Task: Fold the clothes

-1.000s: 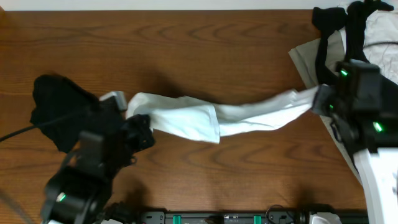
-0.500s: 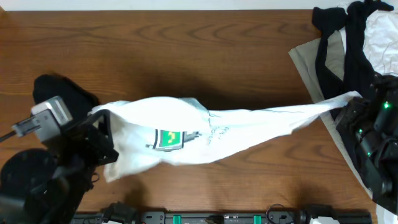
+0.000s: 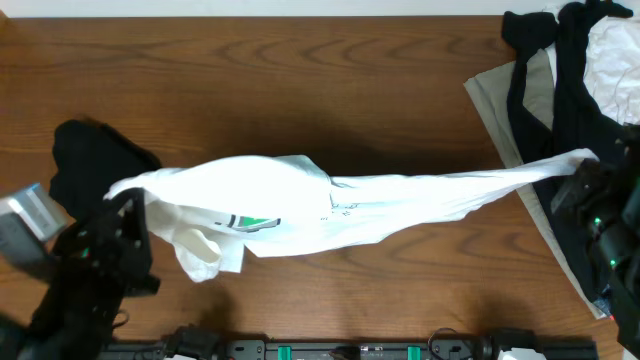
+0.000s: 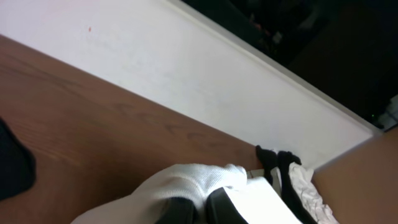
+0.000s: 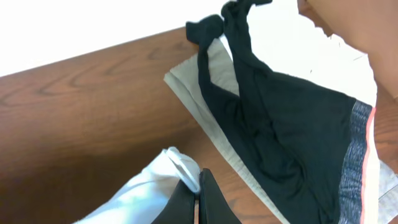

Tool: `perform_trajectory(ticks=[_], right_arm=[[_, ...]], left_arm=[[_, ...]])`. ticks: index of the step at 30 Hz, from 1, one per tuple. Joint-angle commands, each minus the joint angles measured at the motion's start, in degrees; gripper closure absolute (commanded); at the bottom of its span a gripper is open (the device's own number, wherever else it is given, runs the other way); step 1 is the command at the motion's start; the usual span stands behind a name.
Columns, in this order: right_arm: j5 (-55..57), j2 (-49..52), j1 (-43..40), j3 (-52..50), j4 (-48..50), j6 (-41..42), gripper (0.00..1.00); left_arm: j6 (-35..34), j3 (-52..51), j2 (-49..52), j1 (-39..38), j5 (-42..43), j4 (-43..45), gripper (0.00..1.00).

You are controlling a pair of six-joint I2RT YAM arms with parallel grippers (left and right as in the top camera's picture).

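The shirt [image 3: 300, 205] is hanging in a sagging, twisted band between the two pincers, well above the table [image 3: 350, 80]. The left pincer [image 3: 125, 212] is gripping a bunched fold at one end, and the right pincer [image 3: 585, 172] is pinching a thin corner at the other.

The right hold is looking slim: only a narrow tip of cloth is sitting between those jaws, so pulling the pincers further apart is likely risking a slip and a dropped end. The cloth is also bunching rather than spreading, with a loose flap drooping just below the left pincer, so lowering it now is probably producing a crumpled lay, not a flat one. A black garment [image 3: 560, 90] and a beige piece [image 3: 492, 108] are lying just beyond the right pincer, and any sweep that way is risking a snag. A black piece [image 3: 85, 160] is lying just past the left pincer too.

Bare wood is lying open between the pincers and beyond the shirt toward the far edge, while the near edge is running close behind both pincers, leaving less room there
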Motion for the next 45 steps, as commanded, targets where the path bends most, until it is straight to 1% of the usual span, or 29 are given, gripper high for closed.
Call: perform_trajectory(ticks=[1,4,8,12,15,19,23,33,39,43,45], right_arm=[[1.6,0.7,-0.8,5.0,-1.8,0.1,0.99],[1.7,3.3,-0.8,10.1,-5.6,0.1,0.99],[1.3,8.0,-2.5,17.4,-10.6,0.1,0.99],[0.8,13.6,-5.4,24.4,-14.8,0.0,0.99],[0.7,16.3,-7.4,27.0,-16.5,-0.4,0.99],[-0.8,17.8,-9.6,27.7,-17.6,-0.4,0.99],[-1.6,18.0,-11.0,27.7,-18.7,-0.4,0.99],[-3.6,18.1,-11.1,27.7,-21.2,-1.4,0.99],[-6.0,21.5,-11.1,27.7,-20.9,-3.7,0.99],[-11.1,27.7,-11.0,27.7,-19.3,-6.1,0.99],[-12.7,31.6,-10.8,27.7,-17.6,-7.1,0.99]], left_arm=[[1.9,3.9,-0.1,0.3,-1.1,-1.4,0.94],[3.0,4.9,0.0,0.3,-1.4,-1.8,0.94],[3.0,5.0,0.0,0.3,-6.8,-2.0,0.94],[3.1,5.0,0.0,0.3,-7.1,-2.0,0.94],[3.2,5.0,0.0,0.3,-7.9,-2.0,0.94],[3.2,5.0,0.0,0.3,-10.3,-2.6,0.94],[3.2,5.0,0.0,0.3,-10.3,-2.6,0.94],[2.9,4.8,1.5,0.3,-9.1,-4.3,0.94],[3.0,4.2,8.0,0.3,-5.3,-4.2,0.94],[3.5,4.2,15.6,0.3,-5.3,-3.4,0.94],[5.7,4.2,20.3,0.3,-5.3,-1.9,0.94]])
